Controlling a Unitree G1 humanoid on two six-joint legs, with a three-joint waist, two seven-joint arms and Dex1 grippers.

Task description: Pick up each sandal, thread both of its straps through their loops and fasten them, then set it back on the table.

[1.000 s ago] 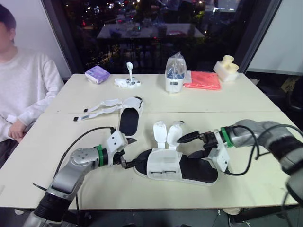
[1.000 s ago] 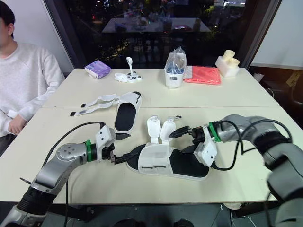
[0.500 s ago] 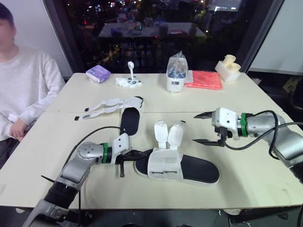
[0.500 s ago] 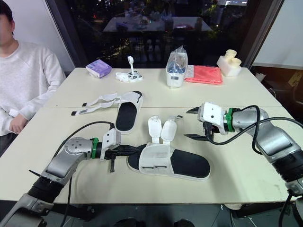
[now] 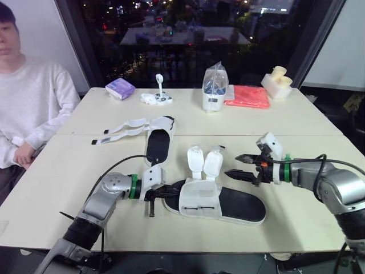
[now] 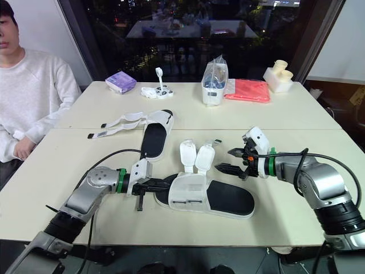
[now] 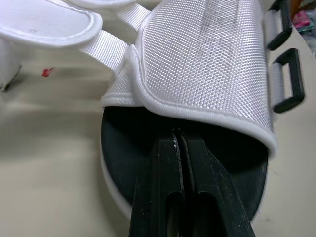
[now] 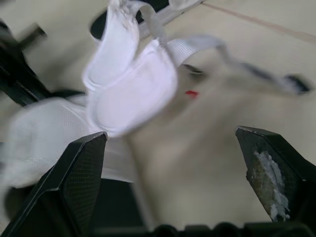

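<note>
Near sandal: lies flat on the front table, black smooth footbed, white coarse-woven upper band across the middle. Two rounded white strap tabs stand upright from the band, unfastened. Two black rectangular loops sit at the band's near edge.

Left gripper: fingers pressed together with nothing seen between them, tips resting on the footbed at the open end of the near sandal, just under the edge of the woven band.

Right gripper: fingers spread wide and empty, held just beside the upright tabs, apart from them and above the table.

Second sandal: lies flat further back, to the robot's left, at the seam between the two tables. Its two white straps are splayed out flat to the side, unfastened.

Surface: two cream tables butted together, matt and plain.

Rear table: purple packet, small white object, clear bag in a white holder, red cloth, cream moulded piece.

Room: dark window glass behind the tables. A person in a white sweater sits at the left.
</note>
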